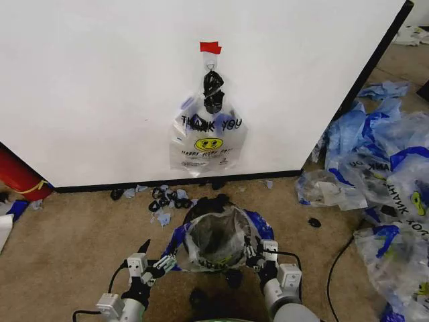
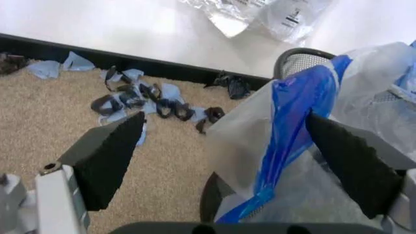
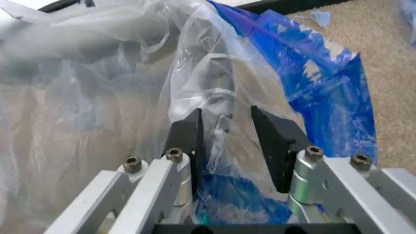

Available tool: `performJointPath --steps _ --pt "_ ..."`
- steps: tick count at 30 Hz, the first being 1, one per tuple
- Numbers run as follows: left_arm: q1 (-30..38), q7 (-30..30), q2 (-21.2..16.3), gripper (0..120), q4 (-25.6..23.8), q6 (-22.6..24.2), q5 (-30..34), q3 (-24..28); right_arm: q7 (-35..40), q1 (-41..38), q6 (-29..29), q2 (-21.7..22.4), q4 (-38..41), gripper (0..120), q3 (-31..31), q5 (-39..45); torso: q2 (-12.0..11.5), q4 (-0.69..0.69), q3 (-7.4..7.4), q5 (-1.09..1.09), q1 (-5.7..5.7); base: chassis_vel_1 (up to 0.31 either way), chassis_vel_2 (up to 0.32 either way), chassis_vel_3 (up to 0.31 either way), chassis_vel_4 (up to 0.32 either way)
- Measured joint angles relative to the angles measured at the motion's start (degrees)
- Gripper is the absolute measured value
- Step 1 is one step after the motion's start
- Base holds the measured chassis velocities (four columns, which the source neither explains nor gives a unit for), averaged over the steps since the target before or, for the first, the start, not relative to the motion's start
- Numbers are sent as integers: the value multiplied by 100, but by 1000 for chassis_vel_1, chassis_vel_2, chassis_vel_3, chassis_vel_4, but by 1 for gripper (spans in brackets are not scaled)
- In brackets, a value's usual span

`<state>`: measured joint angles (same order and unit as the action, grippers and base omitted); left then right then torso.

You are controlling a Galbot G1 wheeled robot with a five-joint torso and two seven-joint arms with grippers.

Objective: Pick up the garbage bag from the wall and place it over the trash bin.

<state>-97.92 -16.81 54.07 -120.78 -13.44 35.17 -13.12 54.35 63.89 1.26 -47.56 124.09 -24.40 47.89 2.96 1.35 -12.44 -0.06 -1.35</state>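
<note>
You have a garbage bag (image 1: 218,240) draped over the trash bin (image 1: 213,201) on the carpet (image 1: 74,235) just in front of you, its clear film hanging down into the bin and its blue handles spilling over the rim on both sides; another bag (image 1: 208,137) of the same kind hangs on the wall (image 1: 100,87) from a hook (image 1: 210,66) under a small piece of red tape (image 1: 210,47), with a black clip (image 1: 213,90) pinching its neck; your left gripper (image 1: 155,261) sits at the bin's left rim with its pads spread wide, the blue handle lying between them and touched by neither; your right gripper (image 1: 253,251) is at the bin's right rim, its fingers (image 3: 273,139) narrowed with a fold of clear film between them; whether they actually pinch it, you cannot tell; small black clips and blue scraps (image 1: 164,198) lie along the foot of the wall behind the bin; a heap of similar bags (image 1: 382,188) is spread on the carpet well to your right.
</note>
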Motion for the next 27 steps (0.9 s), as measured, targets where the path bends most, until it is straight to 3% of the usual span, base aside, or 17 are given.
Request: performJointPath --steps 8,18,27 --pt "3 2 -31 98 6 -11 15 5 103 -187 21 -228 -159 27 -168 28 0 0 0 0 0 0 0 0 0" --pt "29 2 -27 98 109 -62 17 8 224 -182 69 -320 -204 2 -148 -39 0 0 0 0 0 0 0 0 0" --pt "107 5 -28 97 116 -57 17 32 226 -99 69 -330 -234 1 -13 -142 0 0 0 0 0 0 0 0 0"
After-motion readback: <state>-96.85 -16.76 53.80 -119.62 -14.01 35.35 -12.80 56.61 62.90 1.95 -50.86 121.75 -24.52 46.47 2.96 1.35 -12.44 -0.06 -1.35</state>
